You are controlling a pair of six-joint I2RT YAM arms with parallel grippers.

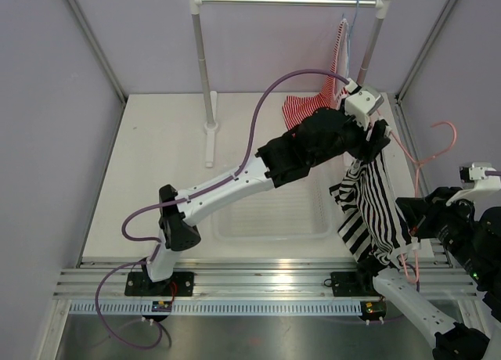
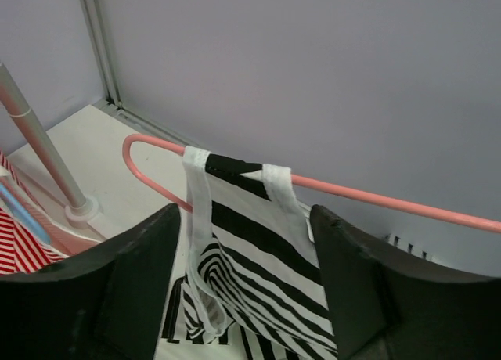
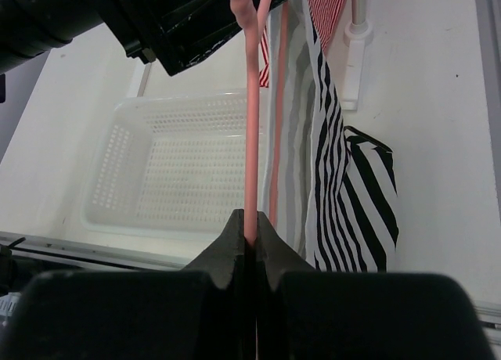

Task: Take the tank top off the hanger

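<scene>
You're pinching the hanger point(image 3: 250, 141) tight in your right gripper point(image 3: 252, 233), holding it up so the top point(image 1: 374, 207) is hanging down from it, just right of the basket point(image 1: 270, 235). Your left gripper point(image 2: 244, 235) is still open but closing, jaws straddling the strap point(image 2: 278, 184) without touching it. I'd say it's lining up to pull that strap off the wire's end.

No legible text, brand, number or sign.
Plain black-and-white stripes on the tank top point(image 1: 376, 211), bare pink wire on the hanger point(image 2: 368, 194), unmarked white mesh on the basket point(image 3: 156, 172); at about seven o'clock in the top view, a small coloured tag point(image 1: 163, 304) by the left arm's base, too small to read.
</scene>
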